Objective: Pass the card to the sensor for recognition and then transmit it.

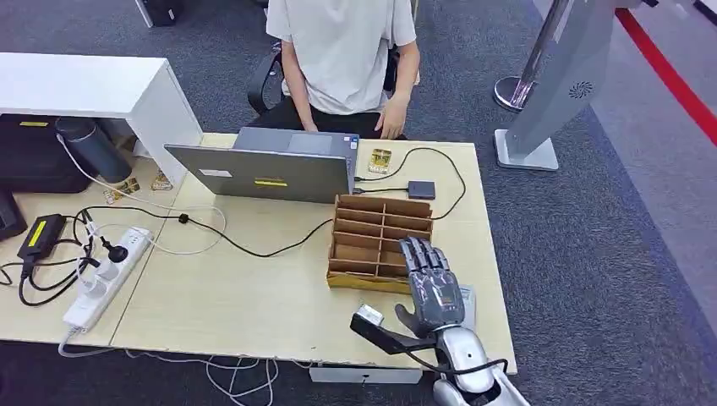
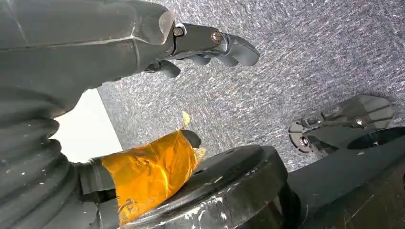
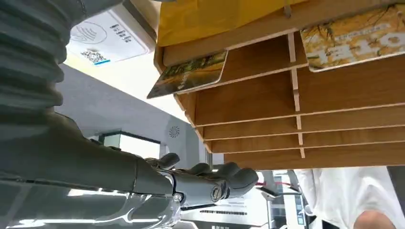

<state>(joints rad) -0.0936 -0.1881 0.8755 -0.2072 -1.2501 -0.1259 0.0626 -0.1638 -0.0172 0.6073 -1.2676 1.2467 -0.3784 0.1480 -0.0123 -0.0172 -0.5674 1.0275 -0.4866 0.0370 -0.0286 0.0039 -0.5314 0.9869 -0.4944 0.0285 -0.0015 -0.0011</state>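
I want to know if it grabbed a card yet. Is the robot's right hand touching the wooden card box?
Cannot tell. In the head view the right hand overlaps the wooden card box, but it may be hovering above it. The right wrist view shows no contact either.

The head camera looks forward and down from high on the robot, taking in the whole table [image 1: 254, 288], the laptop [image 1: 270, 169] and a seated person [image 1: 342, 51] across it. The right wrist camera sits close behind the right hand [image 1: 431, 283], turned over, facing the wooden card rack [image 3: 296, 109] at near range; that rack [image 1: 376, 241] shows in the head view too. The left wrist camera points down at grey carpet [image 2: 296, 71] past the left hand [image 2: 210, 45].
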